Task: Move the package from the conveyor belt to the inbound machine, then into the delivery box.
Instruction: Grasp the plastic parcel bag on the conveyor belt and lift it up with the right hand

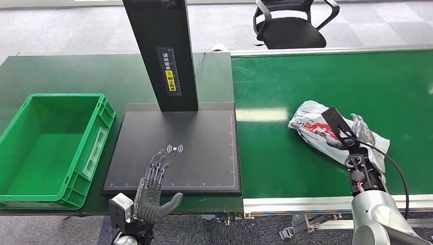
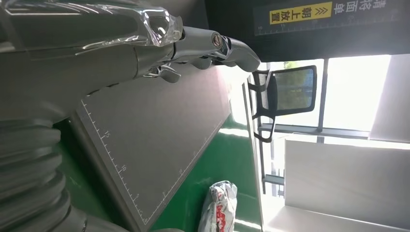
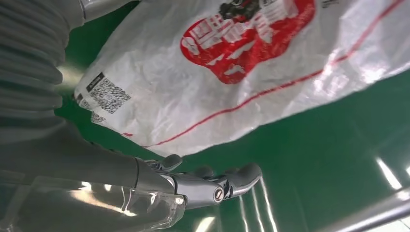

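Note:
The package (image 1: 315,128) is a crumpled white bag with red print, lying on the green conveyor belt (image 1: 306,81) at the right. My right hand (image 1: 357,135) reaches over the bag's near side. In the right wrist view its fingers (image 3: 227,183) are stretched out just beside the bag (image 3: 232,72), with nothing between them. My left hand (image 1: 154,179) hovers open with fingers spread over the front edge of the black inbound machine platform (image 1: 204,127). The left wrist view shows that hand (image 2: 145,43) above the platform, with the bag (image 2: 220,205) in the distance. The green delivery box (image 1: 20,153) stands empty at the left.
The machine's black column (image 1: 163,51) rises at the back of the platform. A black office chair (image 1: 293,23) stands behind the conveyor. The conveyor's metal front rail (image 1: 296,203) runs along the near edge.

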`<state>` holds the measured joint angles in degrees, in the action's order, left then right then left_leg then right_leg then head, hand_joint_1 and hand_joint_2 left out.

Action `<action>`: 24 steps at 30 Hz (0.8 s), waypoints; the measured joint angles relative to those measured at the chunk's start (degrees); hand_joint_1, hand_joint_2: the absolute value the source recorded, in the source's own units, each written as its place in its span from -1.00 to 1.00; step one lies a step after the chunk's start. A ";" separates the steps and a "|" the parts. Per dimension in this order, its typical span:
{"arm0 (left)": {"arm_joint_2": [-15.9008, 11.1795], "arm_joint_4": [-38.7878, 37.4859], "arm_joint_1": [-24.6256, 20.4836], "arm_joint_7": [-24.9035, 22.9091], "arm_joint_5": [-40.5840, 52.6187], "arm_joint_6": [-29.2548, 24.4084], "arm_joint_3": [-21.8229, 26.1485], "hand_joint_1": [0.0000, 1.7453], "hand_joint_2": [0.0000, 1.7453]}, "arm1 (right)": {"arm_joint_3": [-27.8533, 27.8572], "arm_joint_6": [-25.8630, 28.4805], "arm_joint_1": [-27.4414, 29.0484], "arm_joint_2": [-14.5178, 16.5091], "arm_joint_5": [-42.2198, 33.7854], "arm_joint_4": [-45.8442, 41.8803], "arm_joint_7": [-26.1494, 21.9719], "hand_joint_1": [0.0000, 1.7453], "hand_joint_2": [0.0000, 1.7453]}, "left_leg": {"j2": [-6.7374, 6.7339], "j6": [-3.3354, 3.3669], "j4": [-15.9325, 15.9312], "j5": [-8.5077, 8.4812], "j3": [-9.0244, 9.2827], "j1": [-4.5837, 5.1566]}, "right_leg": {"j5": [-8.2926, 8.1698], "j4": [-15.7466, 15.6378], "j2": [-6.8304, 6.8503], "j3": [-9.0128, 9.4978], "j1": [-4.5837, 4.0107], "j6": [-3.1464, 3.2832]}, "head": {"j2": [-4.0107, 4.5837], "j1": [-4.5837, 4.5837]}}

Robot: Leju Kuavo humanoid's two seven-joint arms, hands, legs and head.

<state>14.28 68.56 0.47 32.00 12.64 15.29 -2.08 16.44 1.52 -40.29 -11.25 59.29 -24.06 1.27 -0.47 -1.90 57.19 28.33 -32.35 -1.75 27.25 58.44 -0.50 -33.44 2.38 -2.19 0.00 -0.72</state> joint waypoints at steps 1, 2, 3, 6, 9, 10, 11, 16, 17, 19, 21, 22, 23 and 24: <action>-0.04 -0.26 -0.17 0.05 -0.11 0.08 -0.02 -1.00 1.00 | -0.02 -1.78 -0.56 -0.41 1.12 0.94 2.09 -1.00 1.00 | 0.00 0.00 0.00 0.00 0.00 0.00 | 0.00 0.00 0.00 0.00 0.00 0.00 | 0.00 0.00; -0.09 -0.49 -0.34 0.08 -0.23 0.13 -0.05 -1.00 1.00 | -0.05 -3.36 -0.96 -0.72 2.11 1.73 4.08 -1.00 1.00 | 0.00 0.00 0.00 0.00 -0.01 0.00 | 0.00 0.00 0.00 0.00 0.00 0.00 | 0.00 -0.01; -0.13 -0.69 -0.49 0.09 -0.37 0.16 -0.09 -1.00 1.00 | -0.08 -4.80 -1.24 -0.92 3.02 2.41 5.86 -1.00 1.00 | 0.00 0.00 0.00 0.00 -0.01 0.00 | 0.00 0.00 0.00 0.00 0.00 0.00 | 0.00 0.00; -0.23 -1.13 -0.79 0.08 -0.71 0.18 -0.25 -1.00 1.00 | -0.37 -8.56 -1.66 -1.15 5.36 4.05 10.11 -1.00 1.00 | 0.00 0.00 0.00 0.00 -0.02 0.00 | 0.00 0.00 0.00 0.00 0.00 0.00 | 0.00 0.00; -0.28 -1.32 -0.83 -0.16 -1.06 0.14 -0.38 -1.00 1.00 | -0.83 -12.69 -1.81 -1.16 7.47 5.36 13.81 -1.00 1.00 | 0.01 0.00 -0.01 0.00 -0.02 0.00 | 0.00 0.00 0.00 0.00 0.00 0.00 | 0.00 0.01; -0.29 -1.33 -0.83 -0.30 -1.14 0.12 -0.39 -1.00 1.00 | -1.04 -14.35 -1.84 -1.14 8.34 5.73 15.29 -1.00 1.00 | 0.01 0.00 -0.01 0.00 -0.02 0.00 | 0.00 0.00 0.00 0.00 0.00 0.00 | 0.00 0.01; -0.29 -1.33 -0.82 -0.43 -1.20 0.09 -0.40 -1.00 1.00 | -1.33 -15.92 -1.85 -1.10 9.27 6.08 16.90 -1.00 1.00 | 0.01 0.00 -0.01 0.00 -0.02 0.00 | 0.00 0.00 0.01 0.01 0.00 0.00 | 0.00 0.01; -0.30 -1.33 -0.57 -0.97 -1.68 -0.21 -0.43 -1.00 1.00 | -2.83 -20.43 -2.00 -0.60 13.29 7.22 22.90 -1.00 1.00 | 0.09 0.00 0.00 0.00 -0.02 0.00 | 0.01 0.00 0.07 0.04 0.00 0.00 | 0.00 0.00; -0.31 -1.33 -0.47 -1.04 -1.75 -0.28 -0.43 -1.00 1.00 | -3.12 -20.83 -2.02 -0.44 13.99 7.40 23.84 -1.00 1.00 | 0.10 0.01 0.00 -0.01 -0.02 0.00 | 0.01 0.00 0.08 0.04 -0.01 0.00 | 0.00 0.00; -0.31 -1.33 -0.28 -1.11 -1.88 -0.38 -0.44 -1.00 1.00 | -3.70 -21.34 -2.01 -0.12 15.37 7.71 25.76 -1.00 1.00 | 0.10 0.01 0.00 -0.01 -0.02 0.00 | 0.01 0.00 0.11 0.05 0.00 -0.01 | 0.00 0.01; -0.31 -1.33 -0.13 -1.13 -2.08 -0.41 -0.45 -1.00 1.00 | -4.32 -21.67 -1.97 0.19 16.59 7.99 27.57 -1.00 1.00 | 0.10 0.01 0.00 -0.01 -0.02 0.00 | 0.01 0.00 0.15 0.05 0.00 -0.01 | 0.00 0.00; -0.31 -1.33 -0.05 -1.14 -2.16 -0.41 -0.45 -1.00 1.00 | -4.61 -21.76 -1.94 0.34 17.02 8.10 28.19 -1.00 1.00 | 0.10 0.02 0.00 -0.01 -0.02 0.00 | 0.01 0.00 0.17 0.06 0.00 -0.01 | 0.00 -0.01; -0.31 -1.33 0.01 -1.14 -2.19 -0.41 -0.45 -1.00 1.00 | -4.84 -21.80 -1.92 0.47 17.27 8.19 28.54 -1.00 1.00 | 0.10 0.02 0.00 -0.01 -0.01 0.00 | 0.01 0.00 0.17 0.06 0.00 -0.01 | 0.00 -0.01; -0.31 -1.33 0.07 -1.15 -2.19 -0.41 -0.45 -1.00 1.00 | -5.02 -21.81 -1.91 0.58 17.45 8.28 28.72 -1.00 1.00 | 0.10 0.02 0.00 -0.01 -0.01 0.00 | 0.01 0.00 0.17 0.06 0.00 -0.01 | 0.00 -0.01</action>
<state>13.97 67.23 0.54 30.86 10.45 14.88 -2.54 11.41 -20.29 -42.20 -10.67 76.74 -15.77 29.99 -0.37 -1.89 57.19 28.31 -32.36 -1.75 27.27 58.44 -0.32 -33.38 2.38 -2.20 0.00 -0.72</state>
